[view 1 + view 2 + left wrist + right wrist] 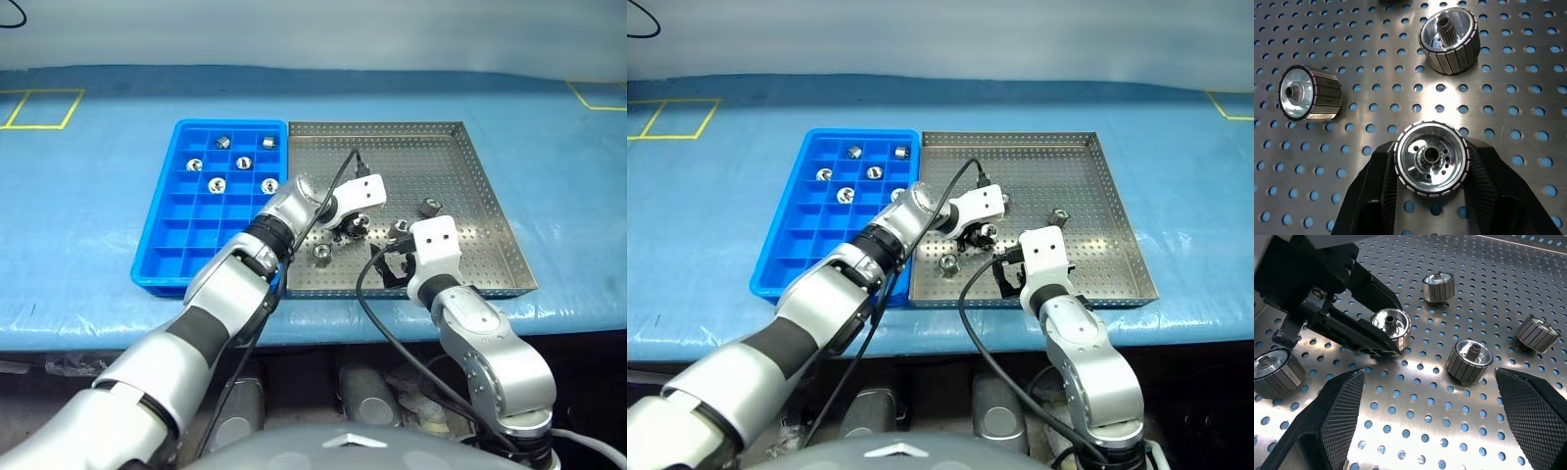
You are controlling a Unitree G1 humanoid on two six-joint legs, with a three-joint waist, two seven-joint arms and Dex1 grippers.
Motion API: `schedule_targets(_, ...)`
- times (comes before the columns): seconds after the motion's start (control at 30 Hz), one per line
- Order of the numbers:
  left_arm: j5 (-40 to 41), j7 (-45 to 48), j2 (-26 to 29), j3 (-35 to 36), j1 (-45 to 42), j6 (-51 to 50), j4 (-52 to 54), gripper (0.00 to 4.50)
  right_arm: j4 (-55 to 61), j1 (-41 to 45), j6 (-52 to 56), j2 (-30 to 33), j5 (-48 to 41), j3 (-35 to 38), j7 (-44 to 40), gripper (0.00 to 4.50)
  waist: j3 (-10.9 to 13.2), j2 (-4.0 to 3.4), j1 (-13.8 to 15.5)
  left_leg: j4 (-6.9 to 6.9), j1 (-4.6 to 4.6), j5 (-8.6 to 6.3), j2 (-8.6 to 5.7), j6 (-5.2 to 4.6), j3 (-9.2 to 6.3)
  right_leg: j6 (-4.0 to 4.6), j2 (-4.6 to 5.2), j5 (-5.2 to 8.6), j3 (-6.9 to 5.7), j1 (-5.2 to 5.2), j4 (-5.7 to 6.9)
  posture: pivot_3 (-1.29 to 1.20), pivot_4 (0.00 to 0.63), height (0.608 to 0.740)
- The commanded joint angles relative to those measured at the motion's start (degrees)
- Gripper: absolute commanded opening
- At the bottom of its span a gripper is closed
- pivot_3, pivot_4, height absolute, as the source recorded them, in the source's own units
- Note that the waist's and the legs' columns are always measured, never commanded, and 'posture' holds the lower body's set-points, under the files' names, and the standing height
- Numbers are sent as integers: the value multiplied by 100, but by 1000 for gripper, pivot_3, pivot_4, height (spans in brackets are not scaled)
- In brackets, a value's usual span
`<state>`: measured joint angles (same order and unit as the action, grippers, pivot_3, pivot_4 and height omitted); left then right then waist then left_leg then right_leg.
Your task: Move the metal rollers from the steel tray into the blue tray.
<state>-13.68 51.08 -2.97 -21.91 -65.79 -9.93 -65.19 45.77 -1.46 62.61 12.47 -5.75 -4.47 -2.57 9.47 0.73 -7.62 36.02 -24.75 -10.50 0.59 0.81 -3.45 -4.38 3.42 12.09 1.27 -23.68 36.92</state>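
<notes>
Left gripper (1431, 196) clamps a shiny ribbed roller (1431, 159) on the steel tray (470, 157); two rollers lie beyond. Right gripper (1432, 416) gapes nearby. Head view adds six in the blue tray (167, 235).

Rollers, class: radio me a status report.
Left gripper closed on a roller in the steel tray. Right gripper open, idle. Six rollers already in blue tray. Nothing blocking.
</notes>
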Motion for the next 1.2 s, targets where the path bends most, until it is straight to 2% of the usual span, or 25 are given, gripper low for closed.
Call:
schedule_targets(0.03,319,-45,121,424,-156,-79,505,1707,212,77,-46,5,10,62,-17,4500,0,0,4,0,0,0,0,0,0,-1,0,-1,0,0,0,-185,150,740)
schedule_targets(0.23,830,-517,748,1207,311,-652,2338,1707,98,240,-46,12,-31,-96,-96,4500,-1,-4,15,-3,5,0,3,0,0,-5,-1,-3,2,0,3,-147,150,740)
schedule_targets(0.37,820,-1304,1305,1701,1329,-1310,4250,1707,-28,399,-156,45,-50,-300,-229,4500,-6,-13,49,-11,15,0,5,0,0,-3,-3,-3,5,3,5,-86,150,740)
schedule_targets(0.47,684,-1939,1582,1984,2054,-1709,5275,1707,-159,535,-284,89,-51,-441,-344,4500,-5,-12,124,-10,15,1,6,1,-3,-2,-5,-3,5,3,10,-38,150,740)
schedule_targets(0.67,602,-3065,1734,2576,3479,-2401,6874,1707,-541,867,-1092,441,35,-944,-827,4500,-3,-7,482,0,19,2,2,3,-5,-6,-3,-6,2,14,8,51,150,740)
schedule_targets(0.9,606,-3908,1486,2878,4646,-2703,7662,1707,-990,1115,-1662,618,61,-1409,-1307,4500,-3,3,765,5,18,4,-2,5,-11,-4,1,-7,-7,24,-1,106,150,740)
schedule_targets(1.2,803,-4199,1489,2894,4629,-2308,7185,1707,-1087,1110,-1764,558,140,-1498,-1387,4500,-3,5,858,7,20,9,0,9,-9,26,0,2,-10,24,0,105,150,740)
